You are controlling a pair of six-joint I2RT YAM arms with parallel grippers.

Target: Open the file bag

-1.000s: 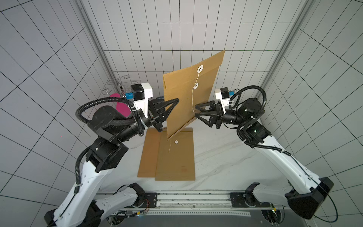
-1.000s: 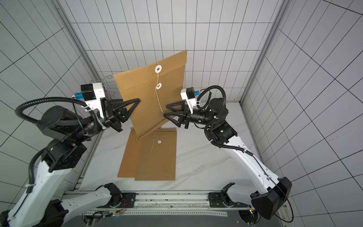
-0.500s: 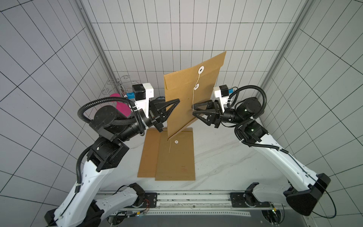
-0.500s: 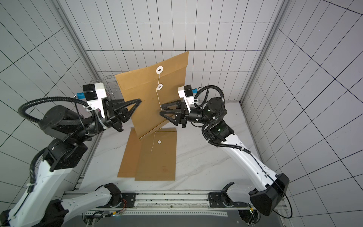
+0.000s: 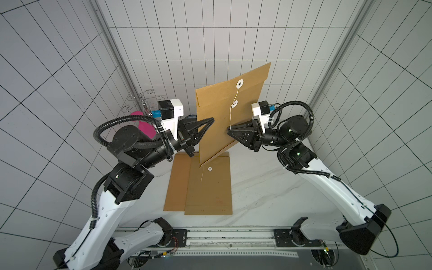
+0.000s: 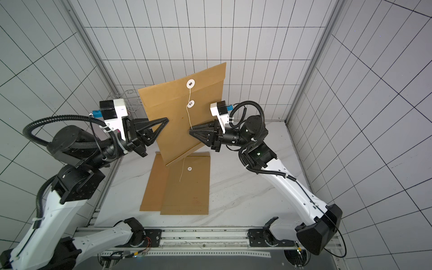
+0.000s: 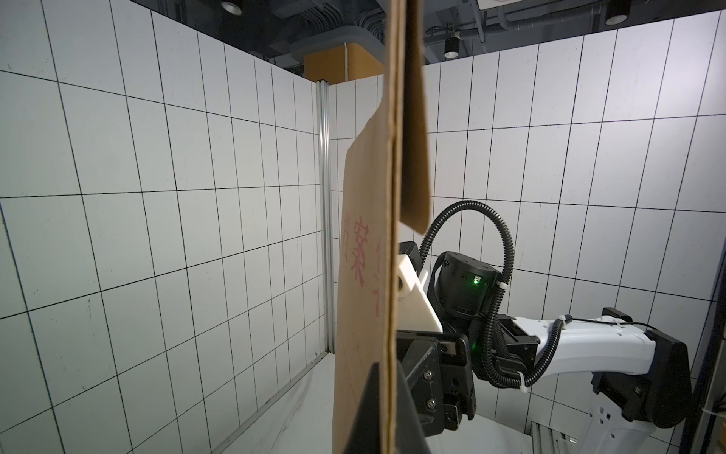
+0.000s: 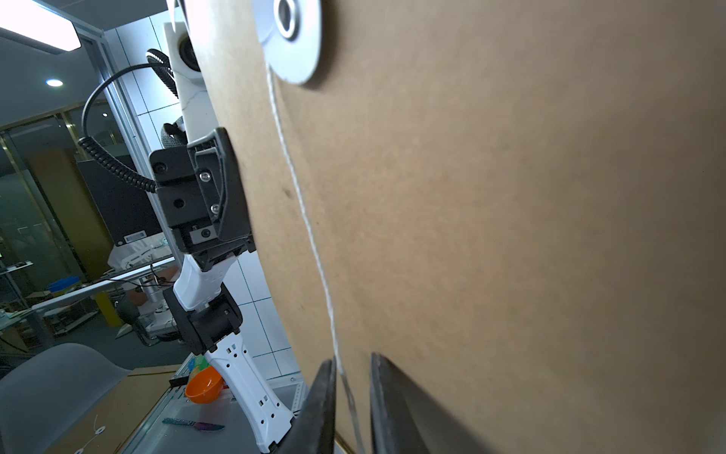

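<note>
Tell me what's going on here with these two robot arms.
The left hand holds a brown file bag upright by its edge, above two more bags lying flat on the table. The right hand has a finger on either side of the bag's white string, with a narrow gap, not yet pinching it.

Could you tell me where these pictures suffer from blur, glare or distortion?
Both top views: wide-angle distortion bows the tiled walls, yet the brown paper file bag is sharp. Right wrist view: the white round washer is soft, the ceiling light panel blown out.

White gridded walls (image 5: 210,35); marble tabletop (image 5: 268,191)
</note>
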